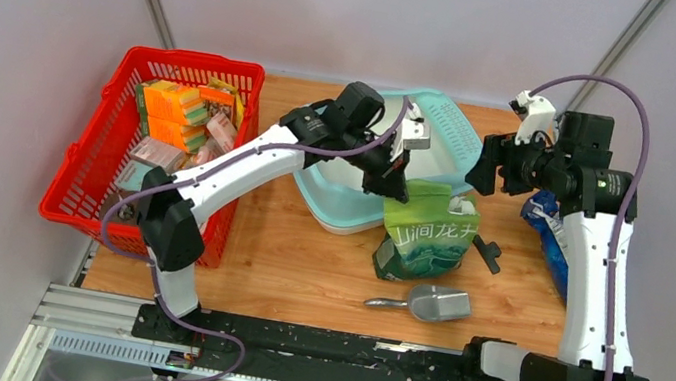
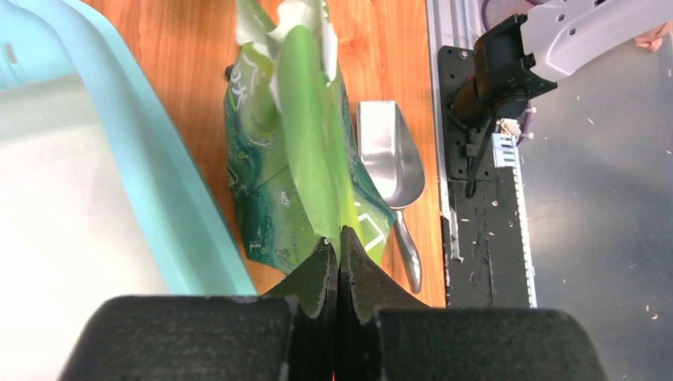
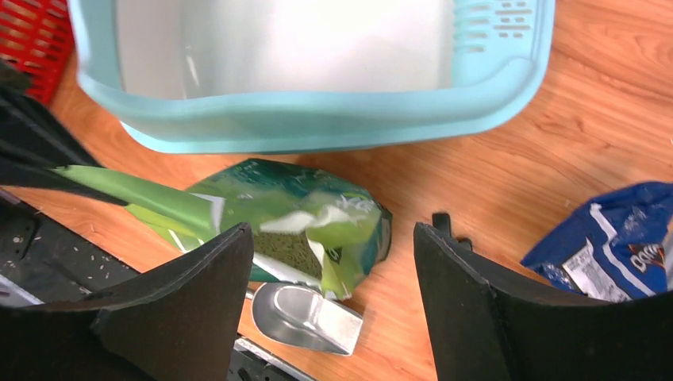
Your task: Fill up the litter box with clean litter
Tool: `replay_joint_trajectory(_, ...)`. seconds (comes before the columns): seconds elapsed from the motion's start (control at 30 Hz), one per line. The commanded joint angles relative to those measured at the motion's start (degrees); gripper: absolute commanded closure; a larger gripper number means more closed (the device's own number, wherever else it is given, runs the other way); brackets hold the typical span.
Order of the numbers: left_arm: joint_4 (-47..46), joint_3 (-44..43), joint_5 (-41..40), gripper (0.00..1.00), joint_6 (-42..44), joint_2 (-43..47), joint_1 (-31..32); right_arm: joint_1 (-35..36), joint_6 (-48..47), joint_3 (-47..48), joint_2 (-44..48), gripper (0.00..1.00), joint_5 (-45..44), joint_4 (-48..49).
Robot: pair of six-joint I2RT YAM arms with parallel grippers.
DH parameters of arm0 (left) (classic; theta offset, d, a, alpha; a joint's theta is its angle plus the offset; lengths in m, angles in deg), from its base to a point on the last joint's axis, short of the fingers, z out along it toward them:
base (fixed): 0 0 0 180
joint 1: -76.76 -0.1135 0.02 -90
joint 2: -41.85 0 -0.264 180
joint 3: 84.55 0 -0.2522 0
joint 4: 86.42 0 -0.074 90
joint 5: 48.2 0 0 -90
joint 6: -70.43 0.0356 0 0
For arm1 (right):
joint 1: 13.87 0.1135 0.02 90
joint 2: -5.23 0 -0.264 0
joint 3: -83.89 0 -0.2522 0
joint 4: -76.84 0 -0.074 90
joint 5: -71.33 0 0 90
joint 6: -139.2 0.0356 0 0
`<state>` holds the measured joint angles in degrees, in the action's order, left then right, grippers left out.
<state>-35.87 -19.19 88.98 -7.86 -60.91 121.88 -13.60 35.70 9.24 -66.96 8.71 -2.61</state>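
Note:
The light-teal litter box (image 1: pixel 336 212) lies at the back centre, its whitish inside showing no granules. Just in front of it stands a green printed bag (image 1: pixel 428 239). My left gripper (image 1: pixel 397 187) is shut on the bag's top edge; in the left wrist view the green film (image 2: pixel 305 143) runs into the closed fingertips of the gripper (image 2: pixel 337 234). My right gripper (image 1: pixel 480 171) hangs open, to the right of the bag and above it, holding nothing. In the right wrist view, speckled olive-tan grains, probably the clean litter (image 3: pixel 290 252), show inside the bag's torn mouth.
A grey metal scoop (image 1: pixel 433 304) lies on the wood in front of the bag. A red mesh basket (image 1: pixel 89 174) of packets stands at the left. A blue bag (image 1: pixel 545 232) lies by the right arm, with a small black piece (image 1: pixel 486 253) near it.

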Motion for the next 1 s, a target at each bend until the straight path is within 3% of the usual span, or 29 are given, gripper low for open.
replay_joint_trajectory(0.0, -5.94, 1.82, -0.42, 1.00, -0.01, 5.90, 1.10, 0.25, -0.64, 0.35, -0.76, 0.23, -6.38, -4.25)
replay_joint_trajectory(0.17, -12.53, 6.04, -4.46, 1.00, 1.91, 10.21, 3.30, 0.25, -0.57, -2.37, -0.06, 0.20, -5.22, -4.80)
replay_joint_trajectory(0.53, -15.26, 5.52, -5.08, 1.00, 3.15, 10.47, 4.18, 1.74, -2.85, -4.39, -1.56, 0.21, -6.99, -8.49)
replay_joint_trajectory(0.77, -15.97, 5.78, -5.78, 1.00, 3.24, 11.09, 4.27, 4.56, -1.63, -8.09, -2.70, 0.19, -10.76, -6.74)
replay_joint_trajectory(0.97, -16.67, 6.57, -5.69, 1.00, 2.98, 11.71, 4.27, 4.56, 3.29, -10.38, -3.84, 0.18, -18.93, -3.22)
